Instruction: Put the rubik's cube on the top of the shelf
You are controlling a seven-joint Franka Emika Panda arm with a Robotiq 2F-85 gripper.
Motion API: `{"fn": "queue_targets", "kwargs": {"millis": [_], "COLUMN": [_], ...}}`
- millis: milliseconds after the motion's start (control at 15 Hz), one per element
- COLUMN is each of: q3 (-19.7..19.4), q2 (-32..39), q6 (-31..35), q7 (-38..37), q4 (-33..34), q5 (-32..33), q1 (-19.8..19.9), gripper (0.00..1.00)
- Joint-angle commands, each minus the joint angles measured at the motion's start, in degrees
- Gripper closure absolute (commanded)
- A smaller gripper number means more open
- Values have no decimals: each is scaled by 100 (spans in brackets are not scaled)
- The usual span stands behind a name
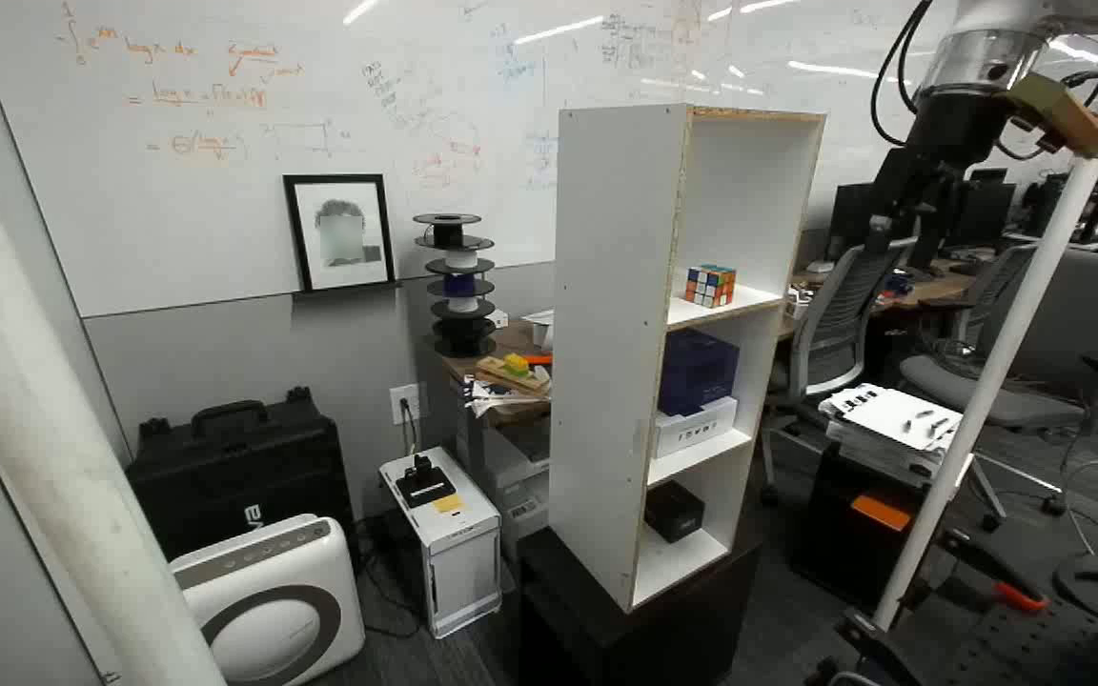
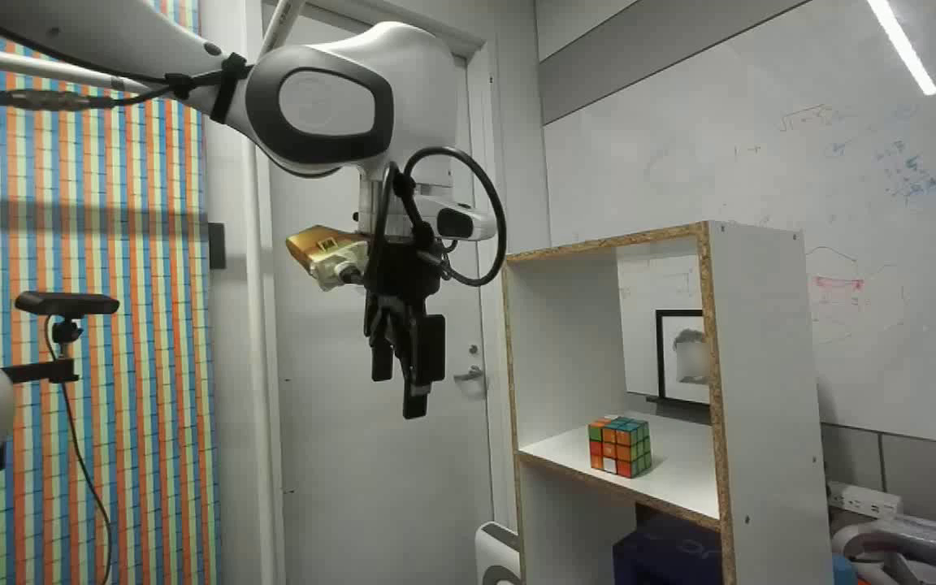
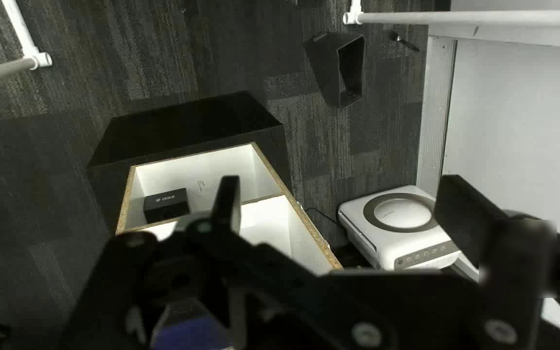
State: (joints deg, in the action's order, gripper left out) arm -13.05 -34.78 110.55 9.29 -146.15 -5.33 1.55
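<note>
And here's the gripper (image 3: 340,183), its fingers (image 3: 228,201) spread wide in the wrist view with nothing held between them, hanging nose-down and apart from the shelf (image 1: 614,333)! Out we go to the rubik's cube (image 2: 619,447), sitting flat in the top compartment (image 2: 563,349) in both exterior views, nothing gripping it; the wrist view doesn't show it. So how far along are we? It all turns on that word "top". If it means this compartment, I'd call the job done: cube resting in place, gripper free of it, nothing left to do. If it means up on the roof panel (image 2: 604,243), then by my reckoning none of it is done: the reach in, the grip, the draw out, the lift and the setting-down all remain. The views alone can't settle which, and the roof panel's upper face can't be seen from here. One level down, a dark blue box (image 1: 697,372) rests on a white box (image 1: 695,429), with a black box (image 1: 673,512) on the level below; I see no part for them in the job.
</note>
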Motion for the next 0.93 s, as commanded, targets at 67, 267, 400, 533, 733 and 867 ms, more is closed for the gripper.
{"fn": "queue_targets", "kwargs": {"millis": [67, 267, 400, 533, 733, 867], "q3": [118, 62, -77, -187, -302, -355], "q2": [19, -31, 160, 556, 1357, 2089], "q6": [-16, 814, 1731, 2672, 4069, 4956], "q7": [67, 169, 439, 577, 851, 1076], "q4": [51, -200, -322, -403, -421, -347], "q5": [-73, -184, -175, -261, -465, -739], "q1": [138, 132, 133, 73, -130, -370], "gripper": [0, 0, 0, 0, 0, 0]}}
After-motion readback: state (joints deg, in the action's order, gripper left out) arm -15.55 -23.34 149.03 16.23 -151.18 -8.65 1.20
